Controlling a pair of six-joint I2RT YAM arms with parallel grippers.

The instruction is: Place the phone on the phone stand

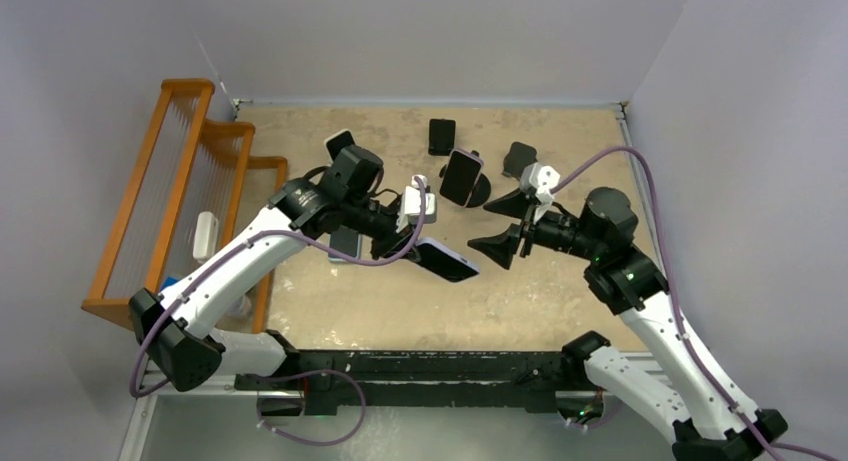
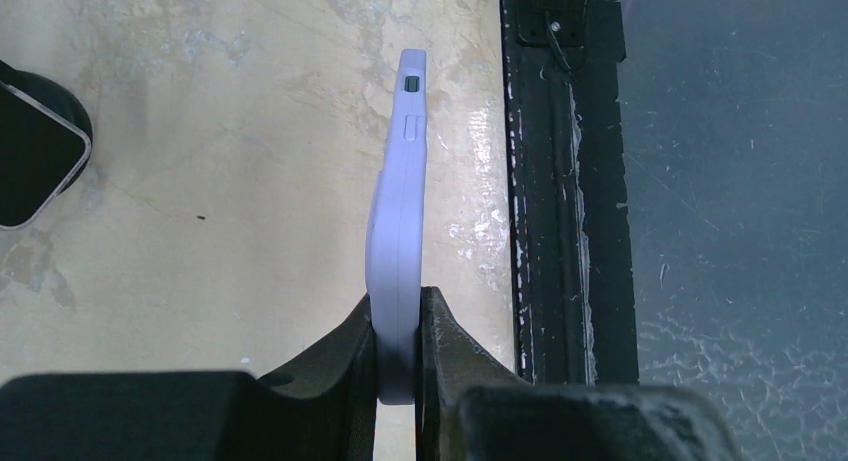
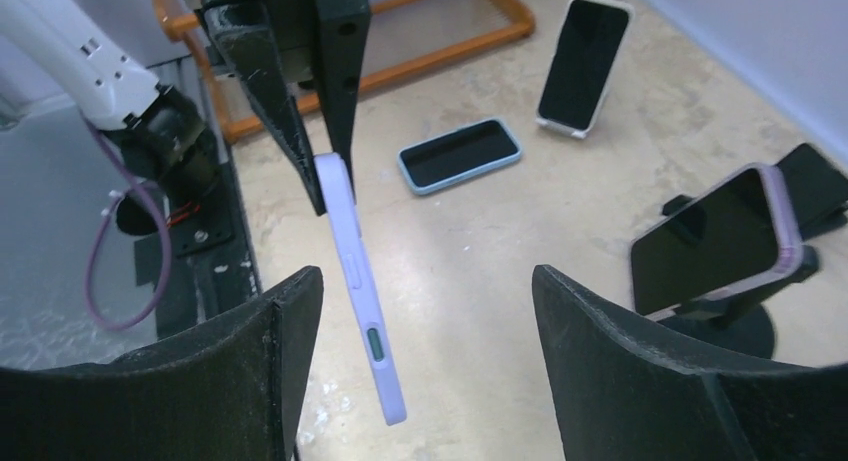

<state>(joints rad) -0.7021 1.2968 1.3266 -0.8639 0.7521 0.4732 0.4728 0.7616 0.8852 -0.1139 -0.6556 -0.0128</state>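
Right wrist: left gripper (image 3: 328,176) clamps phone (image 3: 362,291) end, long edges free

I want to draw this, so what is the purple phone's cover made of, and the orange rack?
The purple phone seems cased in soft matte silicone or rubbery plastic: it has no shine and rounded edges. The orange rack looks like smooth varnished wood strung with thin wires, though painted metal is possible.
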